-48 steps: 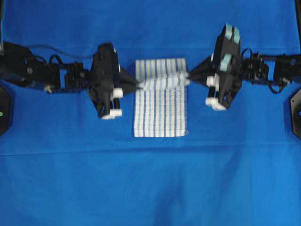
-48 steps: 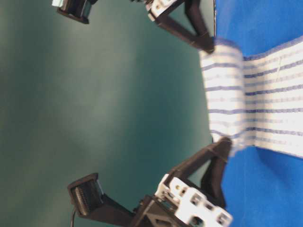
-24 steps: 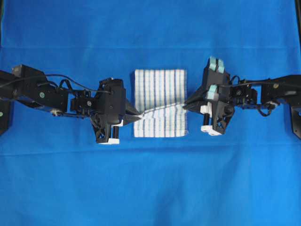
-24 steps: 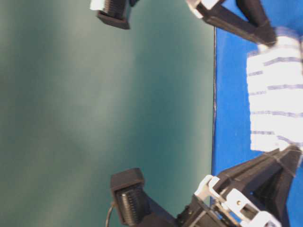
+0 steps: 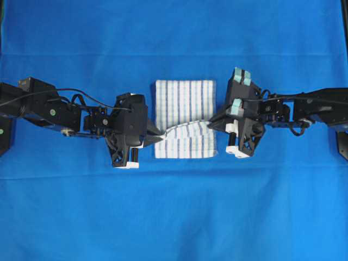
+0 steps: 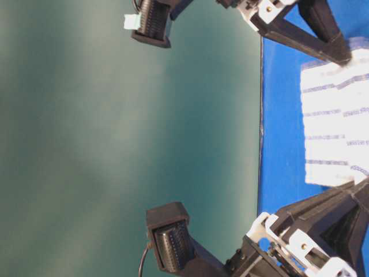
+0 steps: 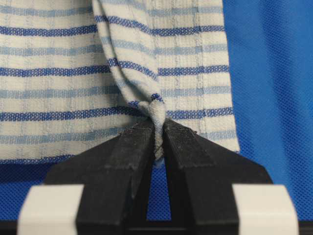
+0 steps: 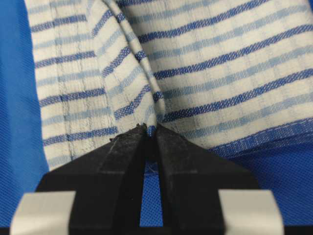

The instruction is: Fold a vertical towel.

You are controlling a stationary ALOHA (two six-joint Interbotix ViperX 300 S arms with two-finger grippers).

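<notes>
Though pinched double, one towel, two grippers

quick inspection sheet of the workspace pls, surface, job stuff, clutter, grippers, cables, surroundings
surface: blue sheet, smooth, a faint crease across it.
job's things: striped towel at centre, its top layer drawn over the bottom one, not yet laid flat.
clutter: nothing seen.
grippers: left gripper and right gripper each shut on a towel corner.
cables: black cable looped along the left arm.
surroundings: plain teal-green backdrop behind the table edge.

Bright, even light, faint shadows; wrist views sharp, overhead soft, table-level view fairly sharp.
</notes>
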